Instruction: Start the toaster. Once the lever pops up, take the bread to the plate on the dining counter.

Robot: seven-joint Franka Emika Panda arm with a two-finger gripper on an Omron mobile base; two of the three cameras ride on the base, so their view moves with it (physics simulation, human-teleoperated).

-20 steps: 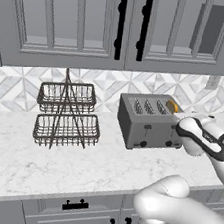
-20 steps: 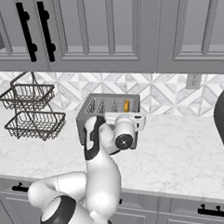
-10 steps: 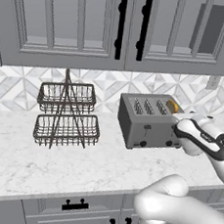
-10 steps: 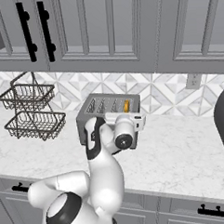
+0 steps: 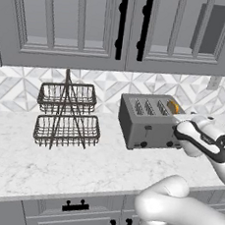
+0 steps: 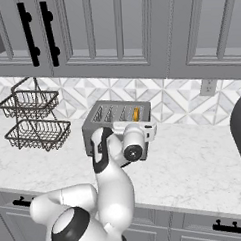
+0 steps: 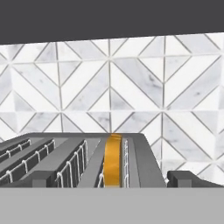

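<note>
Bread [image 7: 113,159] stood on its edge in the end slot of the toaster [image 5: 148,119] on the counter [image 5: 54,162], while the gripper [image 7: 109,180] hung just before it with fingers spread wide, holding nothing.

No legible text, label, brand, number or sign anywhere. Toaster [image 5: 150,123] face blank apart from unmarked knobs. Cabinet doors [image 5: 70,20], tiled backsplash [image 7: 113,87] and marble worktop [image 6: 195,163] likewise bare of lettering.
</note>
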